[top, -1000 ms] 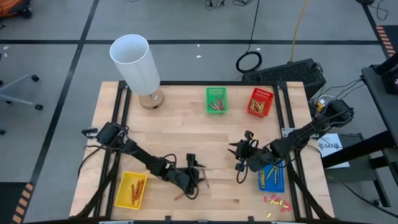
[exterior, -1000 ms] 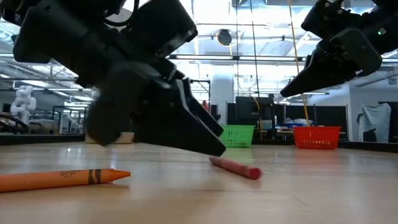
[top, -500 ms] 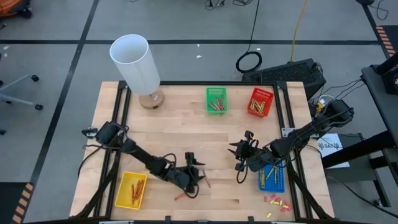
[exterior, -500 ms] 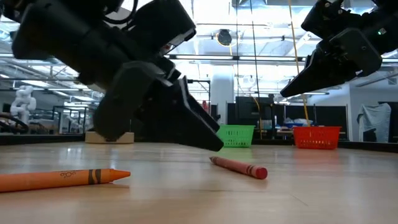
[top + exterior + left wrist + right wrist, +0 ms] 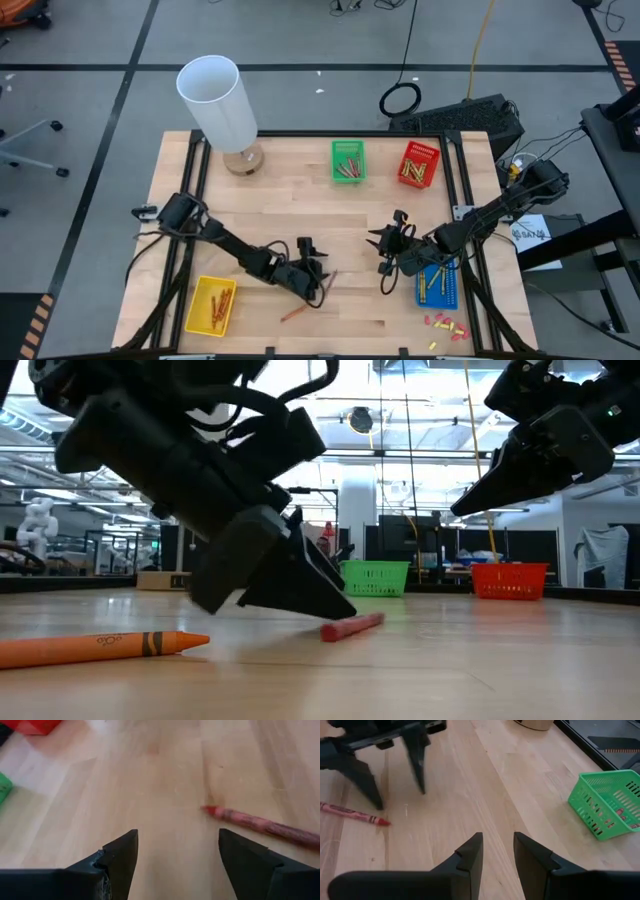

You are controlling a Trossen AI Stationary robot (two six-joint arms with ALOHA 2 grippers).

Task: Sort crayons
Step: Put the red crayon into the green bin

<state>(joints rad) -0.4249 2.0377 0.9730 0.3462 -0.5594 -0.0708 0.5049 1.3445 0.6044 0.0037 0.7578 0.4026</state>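
Observation:
A red crayon (image 5: 265, 825) lies flat on the wooden table, just beyond one fingertip of my open left gripper (image 5: 177, 845). In the high view this gripper (image 5: 318, 272) is near the table's front middle, with the red crayon (image 5: 328, 284) beside it. An orange crayon (image 5: 293, 314) lies nearer the front edge. My right gripper (image 5: 385, 255) hangs above the table right of centre. Its fingers are a narrow gap apart with nothing between them (image 5: 498, 845). More crayons lie in the baskets. My left gripper slants down toward the table from its left side, fingers spread wide. One fingertip (image 5: 335, 605) stands right at the red crayon's near end (image 5: 330, 631). I cannot tell whether it touches the crayon. Nothing is between the fingers.
A green basket (image 5: 348, 160) and a red basket (image 5: 419, 163) stand at the far side. A yellow basket (image 5: 211, 305) is at front left and a blue basket (image 5: 437, 285) at front right. A white cylinder (image 5: 215, 100) stands at far left. Small stubby bits (image 5: 445, 325) lie at the front right corner.
My left gripper has swung a little toward the table's far side and dipped lower, staying open. The red crayon has turned about on the table and now lies at a different angle, closer to the fingertip. The orange crayon has stayed put.

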